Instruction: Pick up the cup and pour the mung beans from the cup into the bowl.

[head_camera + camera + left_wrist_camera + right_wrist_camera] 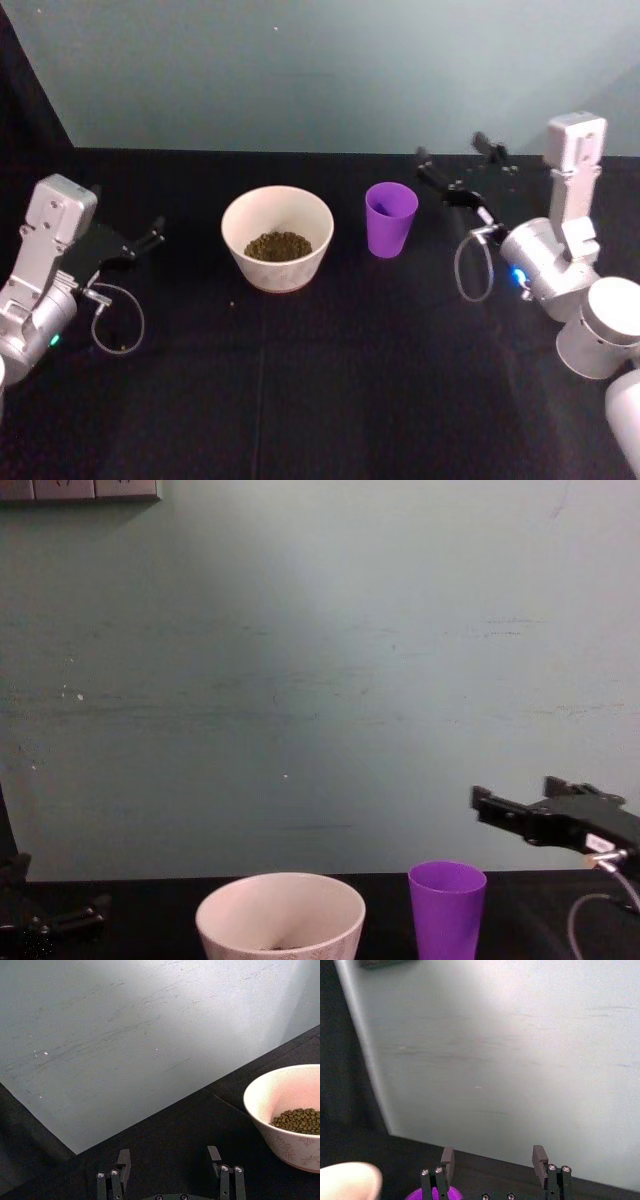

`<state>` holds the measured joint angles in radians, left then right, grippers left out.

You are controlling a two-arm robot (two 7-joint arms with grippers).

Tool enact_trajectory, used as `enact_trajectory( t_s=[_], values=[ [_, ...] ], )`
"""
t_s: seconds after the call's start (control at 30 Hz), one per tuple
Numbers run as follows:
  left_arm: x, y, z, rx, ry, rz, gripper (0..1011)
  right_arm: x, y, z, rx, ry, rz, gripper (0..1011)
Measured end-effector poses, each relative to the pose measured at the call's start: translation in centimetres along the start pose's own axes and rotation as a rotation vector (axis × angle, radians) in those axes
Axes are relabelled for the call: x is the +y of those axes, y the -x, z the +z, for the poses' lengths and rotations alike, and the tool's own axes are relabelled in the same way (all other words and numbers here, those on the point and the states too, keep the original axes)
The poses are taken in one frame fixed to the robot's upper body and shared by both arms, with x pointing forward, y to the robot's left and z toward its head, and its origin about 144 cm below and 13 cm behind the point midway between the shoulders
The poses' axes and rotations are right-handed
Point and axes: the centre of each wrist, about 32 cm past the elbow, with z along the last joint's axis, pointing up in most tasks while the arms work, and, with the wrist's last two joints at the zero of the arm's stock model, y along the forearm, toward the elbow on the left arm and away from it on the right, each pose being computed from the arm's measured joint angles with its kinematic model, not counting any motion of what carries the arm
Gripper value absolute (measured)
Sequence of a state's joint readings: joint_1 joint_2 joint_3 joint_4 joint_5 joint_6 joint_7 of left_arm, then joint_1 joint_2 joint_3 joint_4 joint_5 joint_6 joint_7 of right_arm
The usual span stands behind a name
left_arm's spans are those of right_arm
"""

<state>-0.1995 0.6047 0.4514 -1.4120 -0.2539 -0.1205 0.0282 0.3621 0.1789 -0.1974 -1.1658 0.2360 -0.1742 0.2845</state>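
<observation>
The purple cup [390, 218] stands upright on the black table, just right of the off-white bowl [277, 238]. Mung beans [278, 245] lie in a dark heap inside the bowl, seen too from the left wrist as beans [299, 1120] in the bowl [280, 1110]. My right gripper [463, 172] hovers open to the right of the cup and above it, holding nothing; in the chest view it [515, 805] sits higher than the cup [446, 908]. The cup's rim [432, 1193] peeks up below the right fingers [447, 1159]. My left gripper [150, 233] rests open at the far left, apart from the bowl.
A pale teal wall [320, 680] rises behind the black table [320, 400]. A loose cable loop [472, 265] hangs from the right wrist, another [118, 320] from the left. Open tabletop lies in front of the bowl and cup.
</observation>
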Motion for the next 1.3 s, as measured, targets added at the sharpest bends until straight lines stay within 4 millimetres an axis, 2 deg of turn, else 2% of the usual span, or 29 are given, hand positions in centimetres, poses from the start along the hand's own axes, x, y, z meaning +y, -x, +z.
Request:
enact_trajectory(
  t_s=[0.13,0.33,0.83,1.3],
  values=[
    [0.0,0.0,0.0,0.000,0.000,0.000,1000,-0.4,-0.4,-0.2,0.016,0.017,-0.112,1002],
    [0.0,0.0,0.0,0.000,0.000,0.000,1000,-0.4,-0.9,-0.5,0.008,0.090,-0.171,1002],
    [0.0,0.0,0.0,0.000,0.000,0.000,1000,0.0,-2.9,-1.3,0.011,0.221,-0.112,1002],
    [0.0,0.0,0.0,0.000,0.000,0.000,1000,0.0,-2.8,-1.3,0.012,0.220,-0.111,1002]
  ],
)
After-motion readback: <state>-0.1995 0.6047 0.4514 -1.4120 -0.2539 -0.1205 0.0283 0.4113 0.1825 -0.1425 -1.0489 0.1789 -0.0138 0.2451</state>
